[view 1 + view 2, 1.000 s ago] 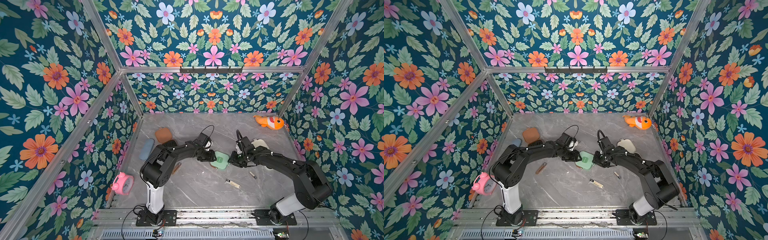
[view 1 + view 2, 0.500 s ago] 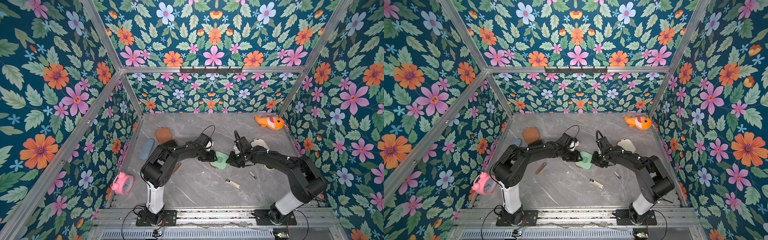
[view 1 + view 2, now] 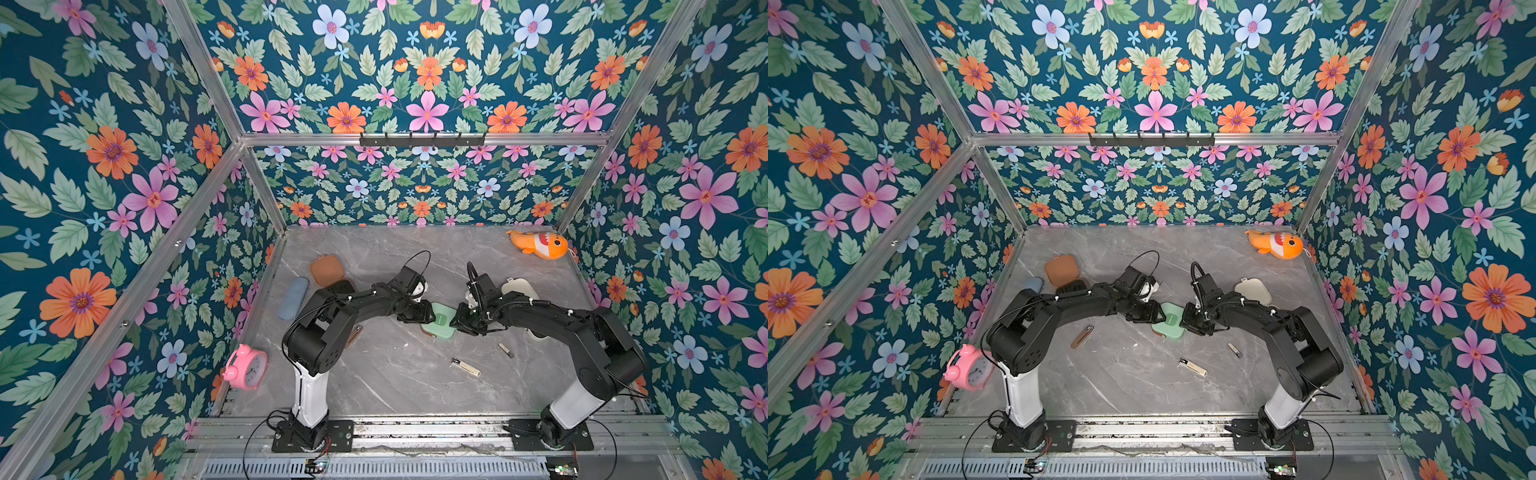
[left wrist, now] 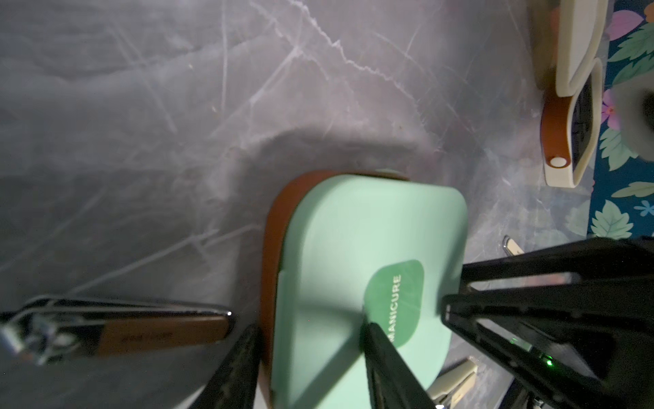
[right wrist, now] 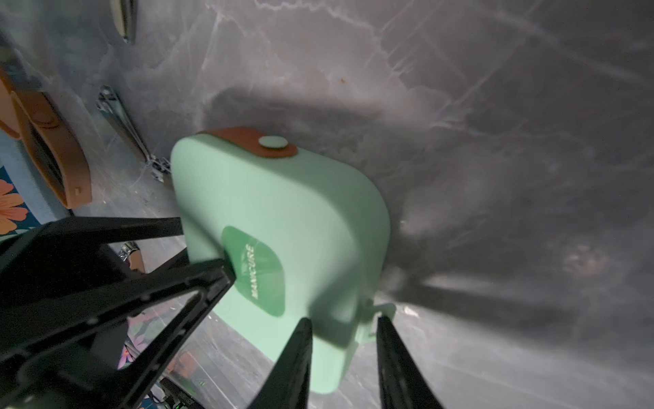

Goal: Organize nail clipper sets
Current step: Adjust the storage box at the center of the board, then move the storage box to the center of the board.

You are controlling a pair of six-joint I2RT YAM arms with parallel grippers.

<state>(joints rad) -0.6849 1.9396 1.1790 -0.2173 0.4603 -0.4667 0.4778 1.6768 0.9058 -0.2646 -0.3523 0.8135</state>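
The mint green case [image 3: 437, 327] sits mid-bench, between the two arms, its lid shut and its brown strap snapped over one edge; the left fingers have hold of it, and the right fingers are at the opposite side, not yet closed on it. The left fingers [image 4: 384, 357] stand partly closed and pinch the case, one across the lid at the "MANICURE" label, the other along the strap-side edge. The right fingers [image 5: 293, 357] are narrower and stand part open around the corner beside the small hinge tab.

The brown case [image 3: 327, 269] lies open near the far left of the bench [image 3: 395, 390]; the cream case [image 3: 517, 286] lies behind the right arm. A brown-handled clipper [image 3: 1081, 336] lies beside the left arm; a cream-handled clipper [image 3: 465, 367] and a smaller metal clipper [image 3: 505, 350] lie apart on the near side.
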